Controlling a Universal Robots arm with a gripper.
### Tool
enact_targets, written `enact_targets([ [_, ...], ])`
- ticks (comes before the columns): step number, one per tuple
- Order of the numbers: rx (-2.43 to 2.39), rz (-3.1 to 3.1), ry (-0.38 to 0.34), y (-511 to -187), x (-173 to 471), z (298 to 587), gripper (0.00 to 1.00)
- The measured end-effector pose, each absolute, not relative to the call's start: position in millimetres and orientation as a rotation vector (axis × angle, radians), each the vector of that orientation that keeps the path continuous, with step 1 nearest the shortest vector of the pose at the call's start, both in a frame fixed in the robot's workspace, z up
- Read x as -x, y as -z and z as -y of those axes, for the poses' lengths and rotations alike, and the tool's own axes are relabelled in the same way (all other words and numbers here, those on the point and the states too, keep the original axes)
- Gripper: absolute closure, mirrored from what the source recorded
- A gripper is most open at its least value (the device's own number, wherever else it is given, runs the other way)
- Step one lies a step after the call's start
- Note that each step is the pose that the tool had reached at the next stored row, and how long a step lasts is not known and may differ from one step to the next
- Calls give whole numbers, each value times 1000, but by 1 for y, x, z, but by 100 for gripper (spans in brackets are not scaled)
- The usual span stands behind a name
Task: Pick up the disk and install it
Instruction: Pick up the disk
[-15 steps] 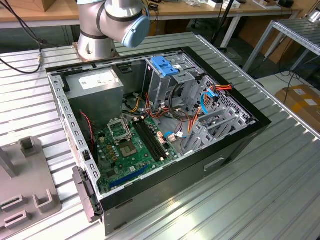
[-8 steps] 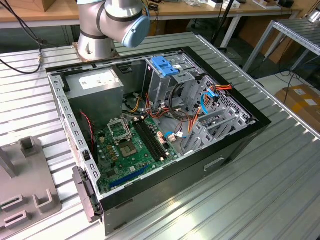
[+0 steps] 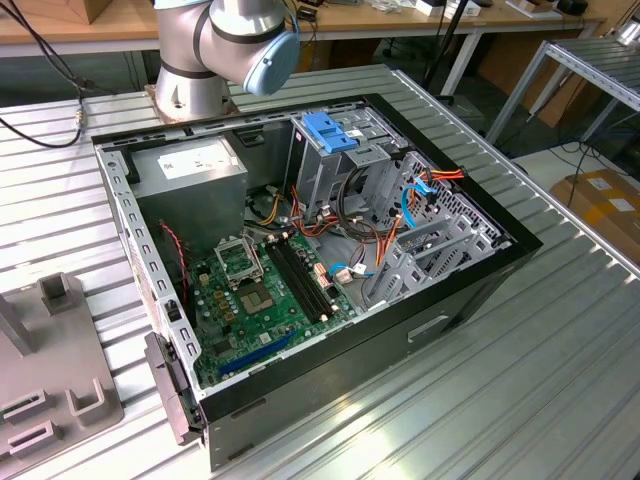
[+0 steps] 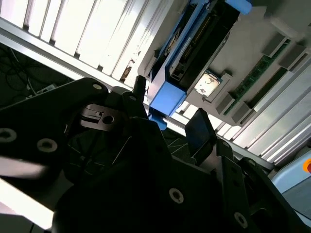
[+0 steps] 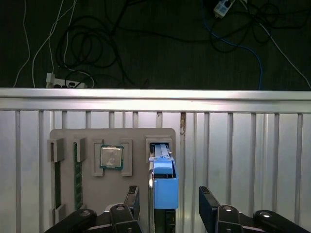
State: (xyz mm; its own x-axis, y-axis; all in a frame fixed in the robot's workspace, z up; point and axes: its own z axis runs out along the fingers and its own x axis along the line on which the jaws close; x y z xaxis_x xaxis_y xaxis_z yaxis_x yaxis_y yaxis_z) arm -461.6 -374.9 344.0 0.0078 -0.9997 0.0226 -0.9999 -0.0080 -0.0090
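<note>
The gripper (image 5: 169, 198) is partly open, its fingers (image 5: 209, 206) straddling the disk (image 5: 163, 182) without touching it. The disk stands on edge in a slot of the grey fixture tray (image 5: 141, 136), nearer one finger than the other. Centring the claw first would, I judge, let both pads meet the flat faces together, not shove the disk sideways in its slot. The tray also holds a processor chip (image 5: 111, 157) and a memory stick (image 5: 77, 167). The open computer case (image 3: 330, 385) holds the motherboard (image 3: 265, 290), a power-supply box (image 3: 190, 170) and a blue-handled drive cage (image 3: 330, 135).
</note>
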Motion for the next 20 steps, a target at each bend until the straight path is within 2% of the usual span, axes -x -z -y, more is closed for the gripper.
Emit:
enact_targets([
  [20,-2282,2148,-38,-312,462,375,40],
])
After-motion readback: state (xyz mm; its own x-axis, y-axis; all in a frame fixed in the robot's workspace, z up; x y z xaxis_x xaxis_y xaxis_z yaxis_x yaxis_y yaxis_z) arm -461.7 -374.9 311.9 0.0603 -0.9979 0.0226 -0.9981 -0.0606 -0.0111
